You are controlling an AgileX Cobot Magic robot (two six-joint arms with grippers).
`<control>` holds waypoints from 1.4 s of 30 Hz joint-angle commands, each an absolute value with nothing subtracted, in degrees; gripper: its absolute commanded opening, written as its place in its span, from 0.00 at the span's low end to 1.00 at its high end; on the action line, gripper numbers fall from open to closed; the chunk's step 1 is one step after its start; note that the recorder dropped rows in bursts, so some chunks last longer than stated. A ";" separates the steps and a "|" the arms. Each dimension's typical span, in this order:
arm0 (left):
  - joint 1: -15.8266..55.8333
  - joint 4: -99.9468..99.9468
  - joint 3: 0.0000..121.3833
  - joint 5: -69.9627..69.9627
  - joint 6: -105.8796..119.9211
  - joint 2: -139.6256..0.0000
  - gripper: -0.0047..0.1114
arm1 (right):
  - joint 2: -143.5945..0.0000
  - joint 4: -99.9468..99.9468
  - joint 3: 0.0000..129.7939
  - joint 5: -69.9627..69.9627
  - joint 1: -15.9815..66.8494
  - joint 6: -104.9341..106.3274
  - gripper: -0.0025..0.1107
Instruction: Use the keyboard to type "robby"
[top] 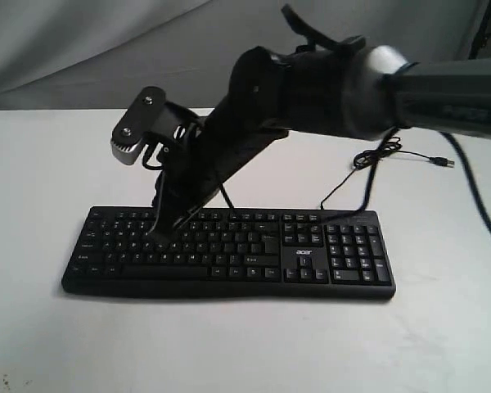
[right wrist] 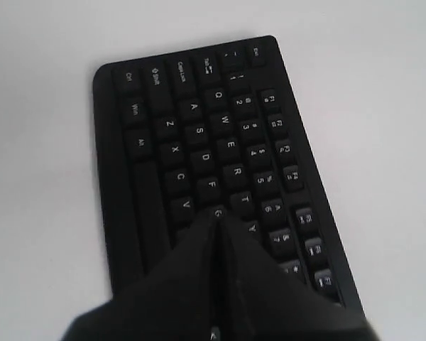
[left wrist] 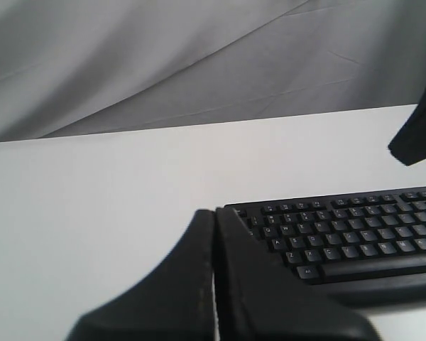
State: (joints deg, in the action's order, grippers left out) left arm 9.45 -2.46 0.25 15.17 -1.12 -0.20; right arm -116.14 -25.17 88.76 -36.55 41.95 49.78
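Note:
The black keyboard with white legends and an acer logo lies across the white table. My right gripper reaches over from the right and comes down on the left half of the letter keys. In the right wrist view that gripper is shut, its tip at the G key, with the keyboard stretching away beyond it. My left gripper is shut on nothing and hangs off the left end of the keyboard. The exterior view does not show the left gripper.
The thin black cable runs from the keyboard's back edge to a loose USB plug at the far right. A grey cloth backdrop hangs behind the table. The right arm's body looms over the keyboard's middle.

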 commanded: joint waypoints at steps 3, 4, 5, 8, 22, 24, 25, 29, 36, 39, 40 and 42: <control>9.82 -2.74 0.00 14.86 -1.28 0.00 0.04 | -125.00 -25.87 99.47 -41.55 42.13 52.30 0.02; 9.82 -2.74 0.00 14.86 -1.28 0.00 0.04 | -126.43 -25.87 101.38 -42.17 42.13 52.39 0.02; 9.82 -2.74 0.00 14.86 -1.28 0.00 0.04 | -127.81 -25.87 102.64 -42.67 42.13 52.51 0.02; 9.82 -2.74 0.00 14.86 -1.28 0.00 0.04 | -131.40 -25.87 106.64 -44.40 42.13 52.51 0.02; 9.82 -2.74 0.00 14.86 -1.28 0.00 0.04 | -137.75 -23.56 114.13 -44.86 42.13 53.97 0.02; 9.82 -2.74 0.00 14.86 -1.28 0.00 0.04 | -138.18 -23.32 114.13 -44.45 42.13 54.07 0.02; 9.82 -2.74 0.00 14.86 -1.28 0.00 0.04 | -138.59 -23.00 114.13 -43.78 42.00 54.08 0.02; 9.82 -2.74 0.00 14.86 -1.28 0.00 0.04 | -139.40 -23.11 114.13 -43.38 42.00 53.94 0.02; 9.82 -2.74 0.00 14.86 -1.28 0.00 0.04 | -139.51 -23.11 114.13 -41.56 42.00 53.94 0.02; 9.82 -2.74 0.00 14.86 -1.28 0.00 0.04 | -139.51 -23.11 114.13 -41.56 42.00 53.94 0.02; 9.82 -2.74 0.00 14.86 -1.28 0.00 0.04 | -139.51 -23.11 114.13 -41.56 42.00 53.94 0.02; 9.82 -2.74 0.00 14.86 -1.28 0.00 0.04 | -139.50 -23.39 114.13 -41.56 42.22 53.94 0.02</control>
State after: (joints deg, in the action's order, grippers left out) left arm 9.45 -2.46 0.25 15.17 -1.12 -0.20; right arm -139.84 -23.41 113.71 -42.03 41.95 53.44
